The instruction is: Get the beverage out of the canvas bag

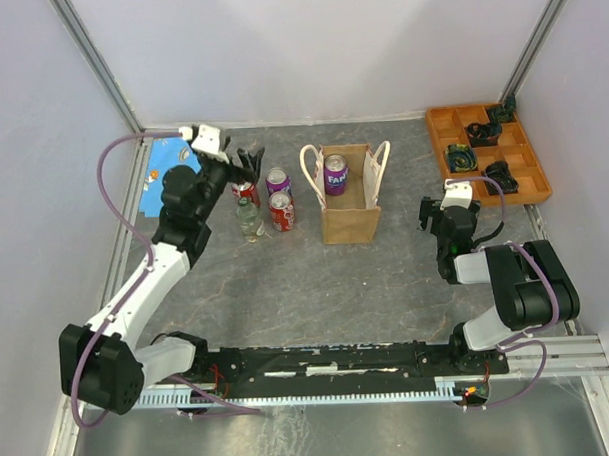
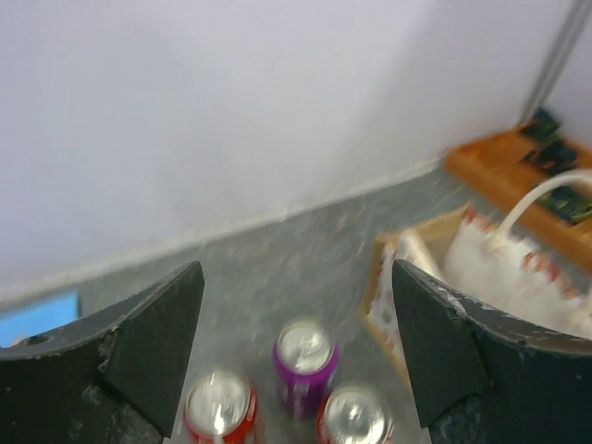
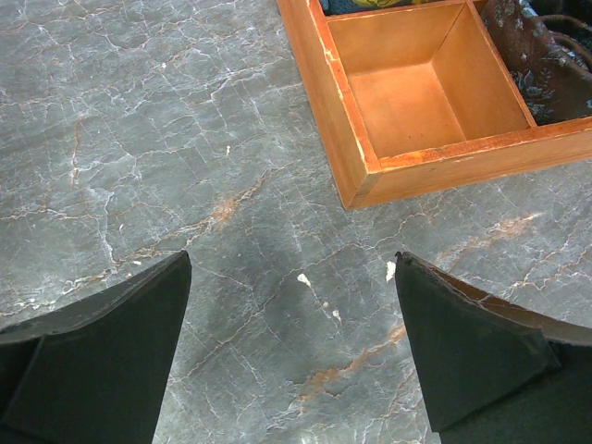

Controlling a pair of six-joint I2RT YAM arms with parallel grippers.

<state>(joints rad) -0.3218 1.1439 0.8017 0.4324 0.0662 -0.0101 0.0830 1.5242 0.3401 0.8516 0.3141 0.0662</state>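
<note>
The canvas bag [image 1: 350, 211] stands upright mid-table, tan with two cream loop handles. A purple beverage can [image 1: 335, 174] stands inside it at the back left. My left gripper [image 1: 244, 168] hangs open to the left of the bag, above a cluster of cans, holding nothing. In the left wrist view its fingers [image 2: 162, 333] spread wide over a purple can [image 2: 304, 356] and two red cans [image 2: 219, 405], with the bag [image 2: 481, 264] at the right. My right gripper [image 1: 431, 216] is open over bare table [image 3: 277, 185], right of the bag.
Left of the bag stand a purple can [image 1: 277, 180], two red cans [image 1: 282, 211] and a small clear bottle [image 1: 248, 222]. An orange compartment tray [image 1: 487, 154] with dark items sits at the back right; its corner [image 3: 370, 157] is just ahead of the right gripper. A blue sheet [image 1: 168, 155] lies back left.
</note>
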